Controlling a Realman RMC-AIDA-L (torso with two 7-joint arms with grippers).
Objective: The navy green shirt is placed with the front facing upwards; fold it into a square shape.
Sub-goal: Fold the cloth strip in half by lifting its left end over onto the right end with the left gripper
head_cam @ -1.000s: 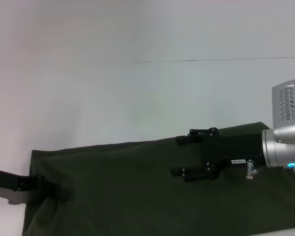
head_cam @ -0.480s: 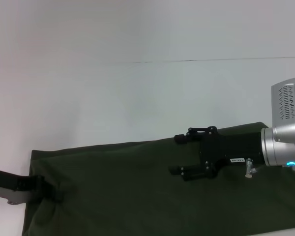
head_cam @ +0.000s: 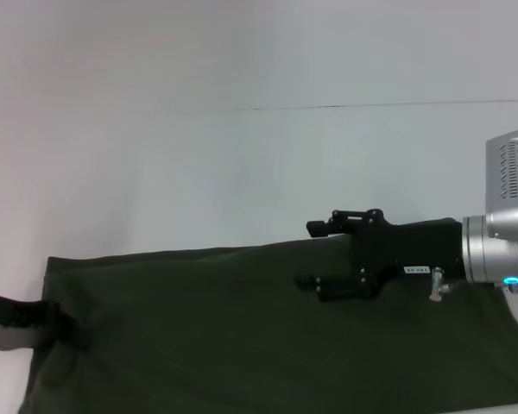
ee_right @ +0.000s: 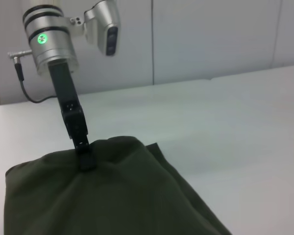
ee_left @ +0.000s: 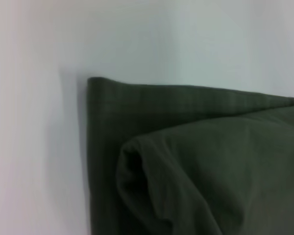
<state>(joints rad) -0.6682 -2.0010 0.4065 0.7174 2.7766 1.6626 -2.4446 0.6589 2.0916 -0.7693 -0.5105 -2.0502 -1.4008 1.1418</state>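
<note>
Both grippers are on the dark olive-green cotton shirt (head_cam: 242, 328), which lies as a long band across the near part of the white counter (head_cam: 198, 172), plain green side up, no print visible.

Change over the last second: the shirt's far edge has barely moved, and the left end has shifted outward. The left gripper (head_cam: 56, 321) has moved out with it. I read that as the left arm dragging the cloth to stretch and square the band before the next fold. My guess is we're mid-task: folded lengthwise already, crosswise fold still to do.

Left gripper: sits at the left end of the shirt, pressed together on a bunched ridge of fabric, per the right wrist view (ee_right: 85, 159). Left wrist view shows only the raised fold and the layered corner under it.

Right gripper (head_cam: 315, 255): hovers over the far edge of the shirt right of centre, spread wide, holding nothing. I can't tell whether the lower finger touches the cloth.

Risk as I see it: more pull could skew the layers.
</note>
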